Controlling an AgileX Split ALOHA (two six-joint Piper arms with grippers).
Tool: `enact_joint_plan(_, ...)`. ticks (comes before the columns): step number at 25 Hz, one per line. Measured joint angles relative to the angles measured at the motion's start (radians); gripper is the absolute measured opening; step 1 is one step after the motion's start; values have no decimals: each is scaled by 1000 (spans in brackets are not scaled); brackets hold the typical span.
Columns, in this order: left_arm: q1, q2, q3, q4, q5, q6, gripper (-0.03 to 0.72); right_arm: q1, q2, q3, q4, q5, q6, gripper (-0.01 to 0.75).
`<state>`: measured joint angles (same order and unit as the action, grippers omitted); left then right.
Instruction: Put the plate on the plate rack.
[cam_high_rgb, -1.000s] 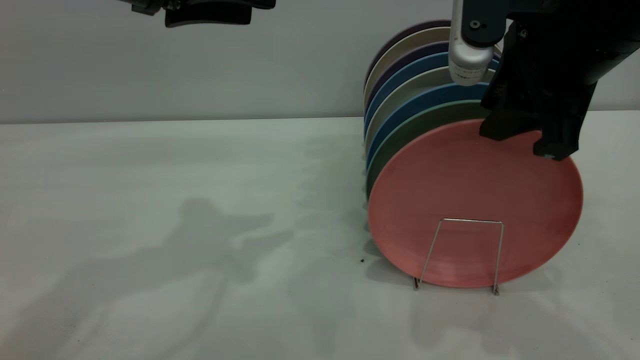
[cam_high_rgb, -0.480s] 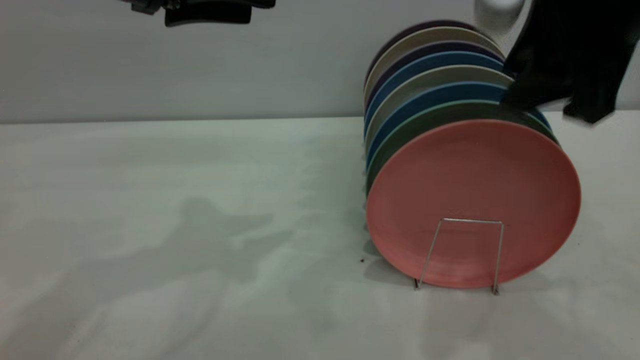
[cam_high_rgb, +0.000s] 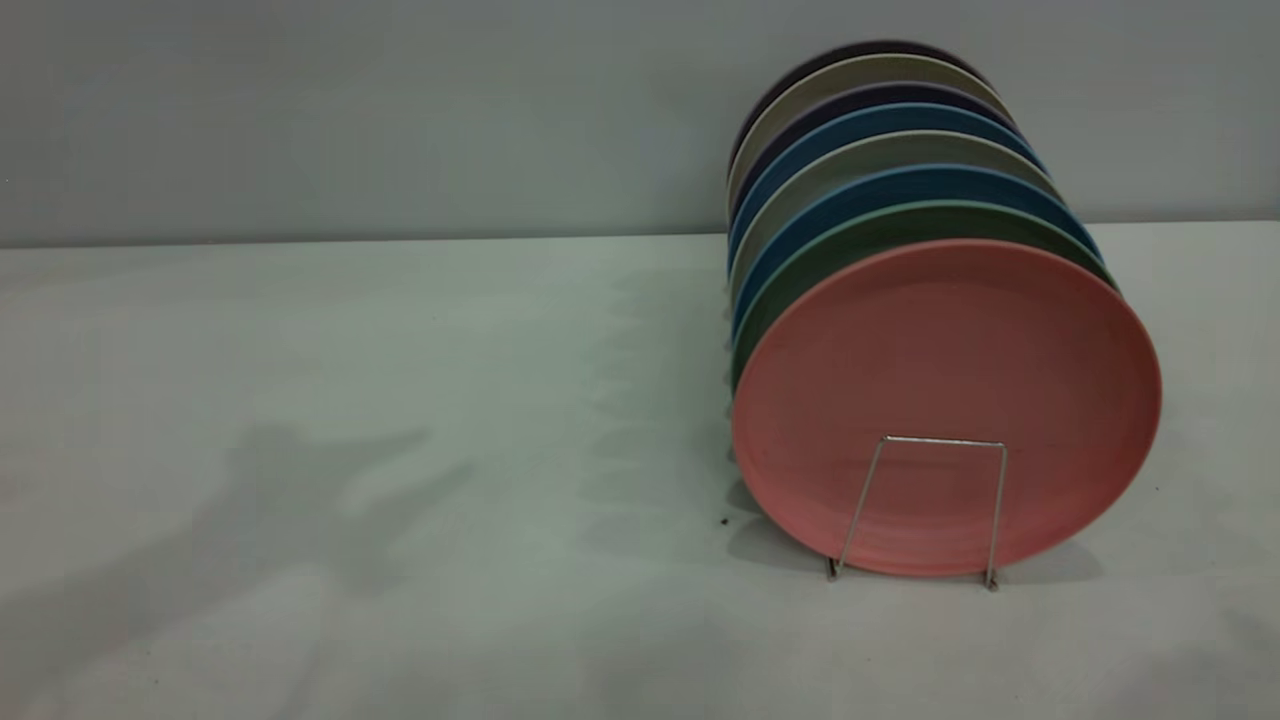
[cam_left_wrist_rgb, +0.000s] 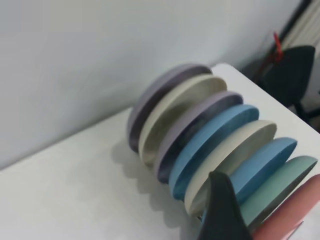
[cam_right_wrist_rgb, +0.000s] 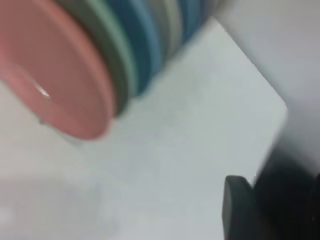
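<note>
Soft, even lighting in the exterior view; blur in both wrist views.

In the exterior view the table is lit diffusely from above, and no glare is seen on it. A broad, faint shadow is cast across its left part, and a darker, narrow shadow lies under the plate at the foot of the plate rack. The matte plate face is fairly evenly lit. The left wrist view is moderately soft, with a dark out-of-focus shape at its lower edge. The right wrist view is heavily blurred throughout; a small bright glint is seen on the plate there.
</note>
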<state>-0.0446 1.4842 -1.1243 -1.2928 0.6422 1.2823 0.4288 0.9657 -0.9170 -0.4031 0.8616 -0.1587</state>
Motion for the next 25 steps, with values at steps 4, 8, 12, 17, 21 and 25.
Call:
enact_joint_plan(4,3,-175,0,260,56,-234,509,0,-142,0,35,180,95,336)
enact_joint_plan(8,3,-364,6,544,168,-535,491,0,-297,34,93,304,107,334)
enact_joint_plan(12,3,-572,77,785,262,-763,467,0,-478,133,137,359,99,316)
enact_joint_plan(17,3,-897,213,910,328,-919,459,0,-628,256,261,371,65,306)
enact_joint_plan(21,3,-1116,296,994,390,-1031,459,0,-703,329,369,348,41,306)
enact_joint_plan(25,3,-1289,358,1098,489,-1118,458,0,-765,376,450,305,16,305)
